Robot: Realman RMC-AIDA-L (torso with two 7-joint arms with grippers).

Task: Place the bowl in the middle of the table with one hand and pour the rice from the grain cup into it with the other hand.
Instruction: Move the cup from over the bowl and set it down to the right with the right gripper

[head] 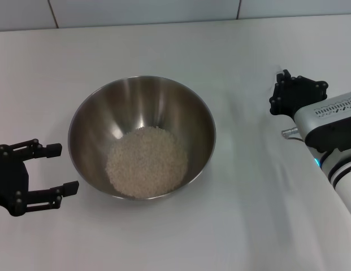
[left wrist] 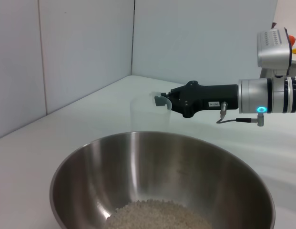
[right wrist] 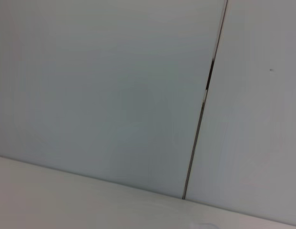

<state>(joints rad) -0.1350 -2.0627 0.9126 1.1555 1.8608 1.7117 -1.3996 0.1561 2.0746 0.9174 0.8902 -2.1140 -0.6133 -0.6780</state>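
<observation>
The steel bowl (head: 96, 121) stands in the middle of the white table (head: 237, 51) and holds a round mass of rice (head: 147, 162). My left gripper (head: 62, 168) is open and empty just left of the bowl, clear of its rim. My right gripper (head: 288, 84) is to the right of the bowl, above the table. In the left wrist view the right gripper (left wrist: 161, 101) grips the clear grain cup (left wrist: 145, 114) by its side; the cup is upright and looks empty. The bowl (left wrist: 138, 162) and rice (left wrist: 159, 217) fill that view's foreground. I cannot make out the cup in the head view.
A pale panelled wall (head: 141, 11) runs along the table's far edge. The right wrist view shows this wall (right wrist: 114, 95) with a vertical seam (right wrist: 205, 95) and a strip of the table below it.
</observation>
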